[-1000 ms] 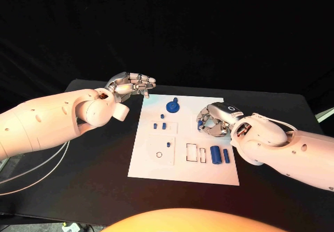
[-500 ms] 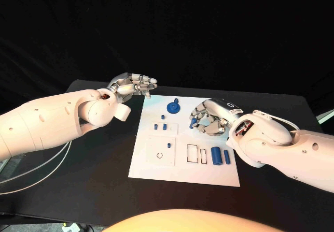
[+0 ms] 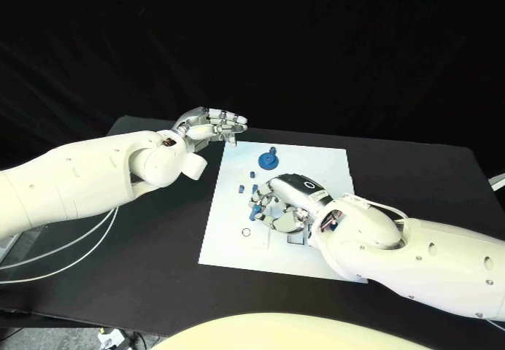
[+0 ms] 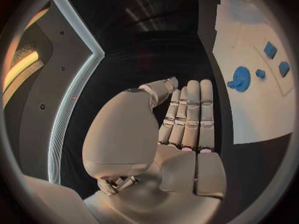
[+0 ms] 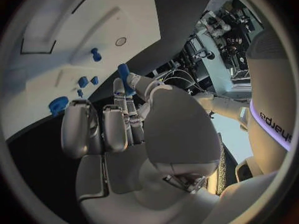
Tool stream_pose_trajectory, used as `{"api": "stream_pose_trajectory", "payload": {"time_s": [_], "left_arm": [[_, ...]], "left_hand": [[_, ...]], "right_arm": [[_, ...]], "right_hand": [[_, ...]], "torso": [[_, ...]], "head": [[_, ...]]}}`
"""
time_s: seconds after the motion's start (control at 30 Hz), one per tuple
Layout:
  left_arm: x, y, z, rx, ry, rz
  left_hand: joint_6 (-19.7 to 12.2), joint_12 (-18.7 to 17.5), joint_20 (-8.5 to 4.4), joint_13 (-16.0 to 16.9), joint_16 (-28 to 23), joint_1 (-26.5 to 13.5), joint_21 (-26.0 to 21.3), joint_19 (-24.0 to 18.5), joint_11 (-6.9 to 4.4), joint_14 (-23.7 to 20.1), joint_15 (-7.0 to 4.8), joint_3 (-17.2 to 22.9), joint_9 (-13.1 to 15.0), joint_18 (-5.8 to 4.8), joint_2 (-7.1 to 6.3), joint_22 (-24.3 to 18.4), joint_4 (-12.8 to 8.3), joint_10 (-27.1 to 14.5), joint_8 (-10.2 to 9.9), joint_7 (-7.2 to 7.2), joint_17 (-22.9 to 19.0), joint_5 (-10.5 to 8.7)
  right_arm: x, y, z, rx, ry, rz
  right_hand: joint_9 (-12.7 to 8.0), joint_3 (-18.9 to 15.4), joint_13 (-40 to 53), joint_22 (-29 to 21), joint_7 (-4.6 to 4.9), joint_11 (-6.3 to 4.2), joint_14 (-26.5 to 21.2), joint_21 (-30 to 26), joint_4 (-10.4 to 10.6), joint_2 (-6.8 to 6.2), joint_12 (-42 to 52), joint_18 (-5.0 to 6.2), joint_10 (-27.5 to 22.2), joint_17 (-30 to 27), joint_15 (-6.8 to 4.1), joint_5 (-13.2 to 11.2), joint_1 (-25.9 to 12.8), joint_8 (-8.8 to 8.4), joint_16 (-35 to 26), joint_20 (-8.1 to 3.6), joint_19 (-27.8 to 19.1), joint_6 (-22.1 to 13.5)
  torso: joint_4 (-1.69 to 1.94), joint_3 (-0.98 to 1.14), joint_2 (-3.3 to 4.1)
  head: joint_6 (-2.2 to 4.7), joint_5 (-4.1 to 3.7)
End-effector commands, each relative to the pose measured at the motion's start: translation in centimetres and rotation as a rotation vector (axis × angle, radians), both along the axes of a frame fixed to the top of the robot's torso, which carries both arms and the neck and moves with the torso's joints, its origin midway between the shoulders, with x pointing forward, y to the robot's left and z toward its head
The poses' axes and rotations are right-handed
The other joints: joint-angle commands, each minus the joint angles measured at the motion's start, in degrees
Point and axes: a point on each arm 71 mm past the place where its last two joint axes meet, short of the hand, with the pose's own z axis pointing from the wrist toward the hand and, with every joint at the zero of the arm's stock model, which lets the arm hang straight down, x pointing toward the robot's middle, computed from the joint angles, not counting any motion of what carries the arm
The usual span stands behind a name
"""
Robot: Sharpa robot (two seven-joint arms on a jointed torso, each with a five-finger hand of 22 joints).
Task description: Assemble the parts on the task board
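Observation:
The white task board [image 3: 321,164] lies in the middle of the black table. My right hand [image 3: 284,204] hovers well above the board's middle and pinches a small blue part [image 5: 123,74] between thumb and finger. Another blue peg [image 5: 95,54] is on the board just beyond those fingers. A round blue part [image 3: 269,158] lies on the board's far end, with small blue pieces [image 3: 252,175] near it. My left hand [image 3: 214,122] hangs above the table off the board's far left corner and holds nothing, its fingers [image 4: 190,114] stretched side by side.
A small round hole [image 3: 245,232] and a rectangular recess [image 5: 50,22] are in the board near the right hand. My right forearm [image 3: 421,251] covers the board's near right part. Black table [image 3: 157,240] lies to the left of the board.
My right hand has carried the blue part from the board's right side leftward to its middle and higher. The left hand has stayed near the far left corner, its fingers held as before.

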Motion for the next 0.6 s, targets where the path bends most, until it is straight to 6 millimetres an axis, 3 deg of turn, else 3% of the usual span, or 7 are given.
{"api": "stream_pose_trajectory", "payload": {"time_s": [0.03,0.27,0.43,0.6], "left_arm": [[0.0,-0.3,0.1,-0.005,-0.002,-0.007],[0.0,-0.5,0.1,-0.007,-0.002,-0.011],[0.0,-0.6,0.1,-0.008,-0.002,-0.013],[0.0,-0.6,0.1,-0.008,-0.001,-0.014]], "left_hand": [[-0.60,0.70,0.52,-0.59,-0.65,0.09,-0.74,0.06,0.19,-0.29,0.02,-1.53,0.85,-0.05,0.71,-0.81,0.29,-0.71,-0.33,0.26,-0.57,0.84],[-0.60,0.70,0.52,-0.59,-0.65,0.09,-0.74,0.06,0.19,-0.29,0.02,-1.53,0.85,-0.05,0.71,-0.81,0.29,-0.71,-0.33,0.26,-0.57,0.84],[-0.60,0.75,0.52,-0.59,-0.68,0.08,-0.76,0.08,0.20,-0.27,0.03,-1.57,0.87,-0.06,0.73,-0.83,0.31,-0.71,-0.31,0.26,-0.59,0.83],[-0.60,0.75,0.52,-0.59,-0.68,0.08,-0.76,0.08,0.20,-0.27,0.03,-1.57,0.87,-0.06,0.73,-0.83,0.31,-0.71,-0.31,0.26,-0.59,0.83]], "right_arm": [[-0.3,0.4,-0.8,-0.005,0.004,0.012],[-0.6,1.2,-2.7,-0.023,0.029,0.022],[-0.6,1.5,-3.5,-0.032,0.042,0.024],[-0.5,1.6,-3.8,-0.040,0.045,0.022]], "right_hand": [[3.27,3.04,1.60,9.12,-0.40,-1.16,2.64,0.60,-1.07,2.15,0.57,-0.81,3.16,0.20,-0.32,0.83,-0.91,3.76,0.77,-0.37,2.94,1.30],[3.36,3.08,1.62,9.06,-0.36,-1.13,2.63,0.44,-1.15,2.15,0.47,-0.78,3.13,0.20,-0.30,0.82,-0.94,3.80,0.76,-0.37,2.90,1.21],[3.42,3.10,1.63,9.07,-0.33,-1.11,2.62,0.45,-1.20,2.16,0.41,-0.79,3.11,0.18,-0.29,0.82,-0.97,3.83,0.75,-0.37,2.90,1.14],[3.46,3.12,1.63,9.03,-0.32,-1.09,2.61,0.32,-1.23,2.18,0.37,-0.76,3.11,0.16,-0.28,0.82,-0.98,3.85,0.74,-0.37,2.87,1.10]], "torso": [[-0.09,-0.01,0.09],[-0.06,0.00,0.10],[-0.08,0.14,0.16],[-0.03,0.05,0.09]], "head": [[-0.14,0.42],[-0.31,0.49],[-0.48,0.58],[-0.68,0.64]]}}
